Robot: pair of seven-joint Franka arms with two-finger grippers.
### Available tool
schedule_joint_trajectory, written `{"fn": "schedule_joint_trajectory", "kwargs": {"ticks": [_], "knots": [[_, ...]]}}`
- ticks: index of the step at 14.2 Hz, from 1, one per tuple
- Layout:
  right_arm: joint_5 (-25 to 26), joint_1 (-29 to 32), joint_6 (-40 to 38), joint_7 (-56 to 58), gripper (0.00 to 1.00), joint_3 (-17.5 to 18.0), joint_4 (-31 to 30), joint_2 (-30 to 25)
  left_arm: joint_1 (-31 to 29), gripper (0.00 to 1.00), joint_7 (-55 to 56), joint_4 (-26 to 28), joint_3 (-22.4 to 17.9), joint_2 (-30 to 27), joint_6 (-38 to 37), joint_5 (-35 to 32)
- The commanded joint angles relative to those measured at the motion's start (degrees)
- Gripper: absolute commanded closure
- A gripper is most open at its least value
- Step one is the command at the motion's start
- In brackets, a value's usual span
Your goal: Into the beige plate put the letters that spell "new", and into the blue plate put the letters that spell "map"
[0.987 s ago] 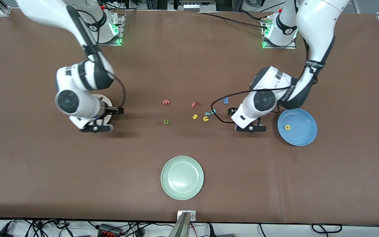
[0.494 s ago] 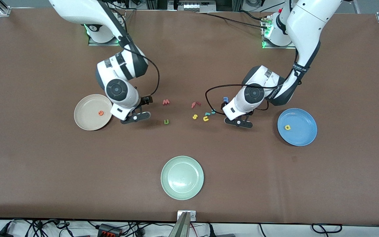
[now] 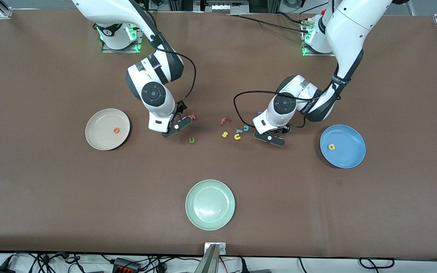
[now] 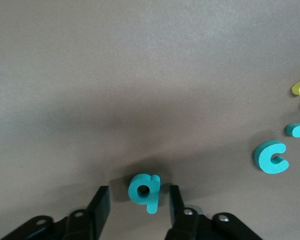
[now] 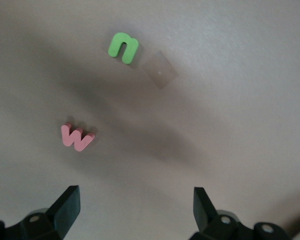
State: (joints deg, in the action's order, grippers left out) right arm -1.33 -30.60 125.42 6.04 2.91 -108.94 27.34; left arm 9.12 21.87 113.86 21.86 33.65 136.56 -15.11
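The left gripper straddles the teal "a" on the table, fingers apart with gaps on both sides; the teal "c" lies just beside. The right gripper hangs wide open near the pink "w" (green "n" close by). Orange "e" sits in the beige plate, yellow "p" in the blue plate.

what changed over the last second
The right gripper left the beige plate and now hovers open near the pink w. The left gripper moved from beside the blue plate to straddle the teal a, fingers narrowing. The other letters and plates stayed put.
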Motion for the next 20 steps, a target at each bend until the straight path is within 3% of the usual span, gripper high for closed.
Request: {"fn": "schedule_joint_trajectory", "kwargs": {"ticks": [1, 4, 6, 8, 10, 12, 16, 20], "knots": [[0.0, -0.5, 1.7, 9.4, 0.0, -0.2, -0.1, 1.2, -0.2, 0.58, -0.7, 0.2, 0.1, 0.7, 1.9, -1.5], [0.1, -1.0, 2.4, 19.0, 0.0, -0.1, -0.1, 1.3, -0.3, 0.84, -0.7, 0.1, 0.1, 0.5, 1.8, -1.5], [-0.1, -2.8, 4.8, 23.1, 0.0, -0.1, -0.2, 1.9, -0.7, 0.89, -1.0, 0.1, 0.1, -0.2, 1.3, -1.5], [0.0, -5.3, 6.4, 23.5, 0.0, -0.2, -0.2, 2.5, -1.6, 0.89, -1.3, -1.2, 0.0, -2.6, -3.8, -1.5], [0.0, -6.4, 9.5, 27.3, 0.08, -0.2, -0.6, 3.8, -3.7, 0.89, -5.2, -4.6, -0.1, -5.0, -12.9, -1.5], [-0.1, -6.9, 11.9, 31.0, 0.25, -0.2, -1.2, 4.5, -8.1, 0.88, -12.4, -7.7, 0.1, -5.7, -18.9, -1.5], [0.4, -8.0, 13.3, 35.2, 0.34, -0.2, -1.9, 4.9, -17.7, 0.85, -26.0, -8.2, 0.0, -5.9, -20.4, -1.5], [0.4, -8.4, 13.5, 38.3, 0.37, -0.2, -2.6, 4.8, -23.8, 0.83, -29.5, -5.9, -0.1, -4.2, -19.7, -1.5]]}}
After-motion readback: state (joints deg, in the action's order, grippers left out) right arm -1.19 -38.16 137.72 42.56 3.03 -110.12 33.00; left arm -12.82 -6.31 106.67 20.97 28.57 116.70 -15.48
